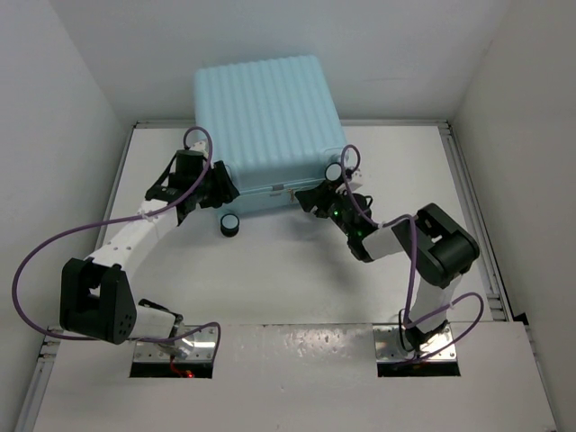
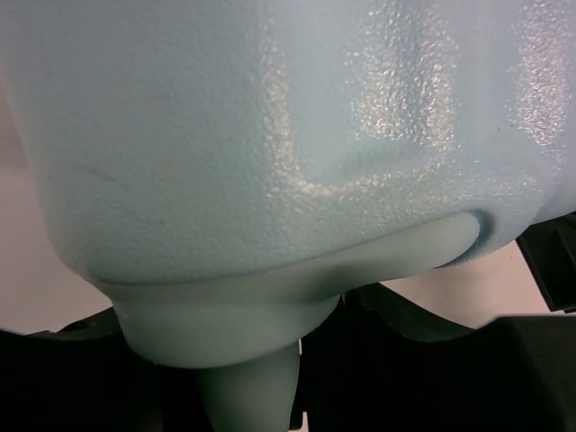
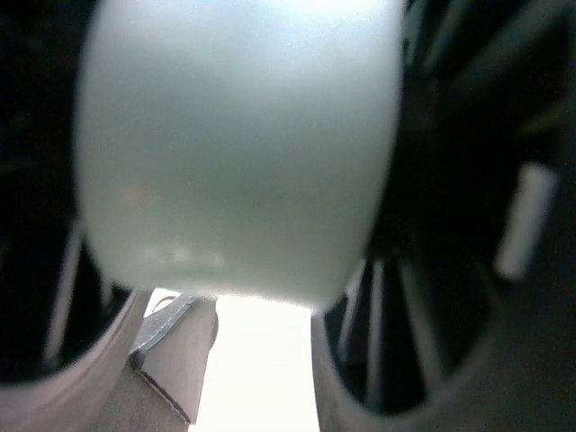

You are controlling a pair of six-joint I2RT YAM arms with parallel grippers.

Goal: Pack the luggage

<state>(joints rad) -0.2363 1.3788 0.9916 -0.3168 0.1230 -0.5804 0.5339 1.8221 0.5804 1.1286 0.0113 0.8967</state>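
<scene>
The suitcase [image 1: 265, 126] was a pale aqua blue, its lid marked by even lengthwise ribs. In the left wrist view its shell showed a fine pebbled grain with glossy white highlights, and the wheel mount [image 2: 225, 324] under it was a smoother, paler mint. One wheel [image 1: 229, 225] was black with a white face, and so was the other wheel [image 1: 335, 171]. The table [image 1: 288, 270] was plain white and the walls [image 1: 54, 90] a flat light grey. The left arm [image 1: 135, 236] was white with black joints, and so was the right arm [image 1: 445, 243]. Purple cables [image 1: 412, 270] ran along both, and a small green light [image 1: 336, 213] glowed on the right one. In the right wrist view a blurred mint shape [image 3: 238, 153], perhaps part of the suitcase, had black on either side.
</scene>
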